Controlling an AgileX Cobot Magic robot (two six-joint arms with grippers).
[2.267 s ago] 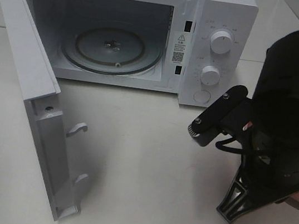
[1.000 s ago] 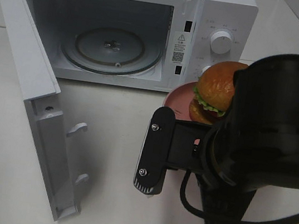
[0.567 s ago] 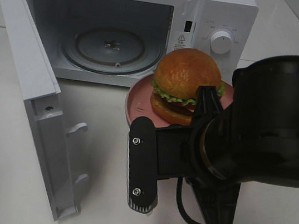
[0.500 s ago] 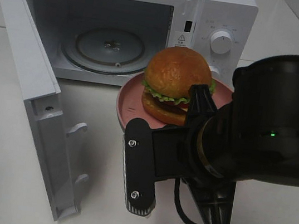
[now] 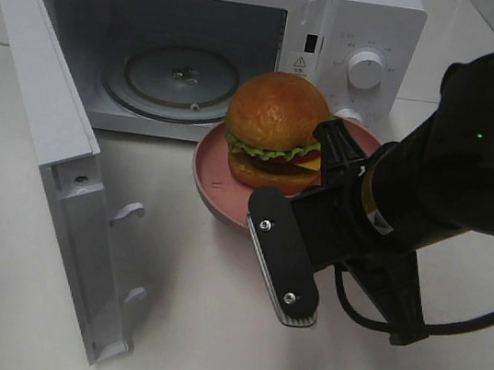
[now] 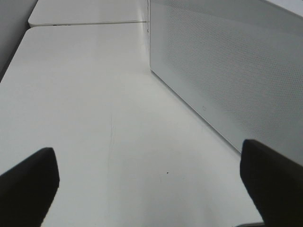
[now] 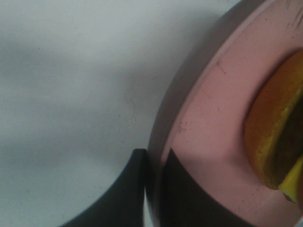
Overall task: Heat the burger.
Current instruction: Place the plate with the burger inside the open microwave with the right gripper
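Black and close to us, our right gripper (image 7: 152, 165) is pinched on the rim of the pink plate (image 5: 210, 172), one finger each side. Our left gripper (image 6: 151, 182) hangs wide apart over the table (image 6: 94, 118), holding nothing. The burger (image 5: 276, 115) sits on the plate, which looks lifted off the table just in front of the microwave (image 5: 374, 18). Its door (image 5: 48, 118) is open, so that part is done. We think we must yet set the plate on the glass tray (image 5: 183, 82), shut the door and turn a knob (image 5: 366, 70). A sticker (image 5: 296, 76) by the opening shows a warning triangle and a square code; its words are too small to read.
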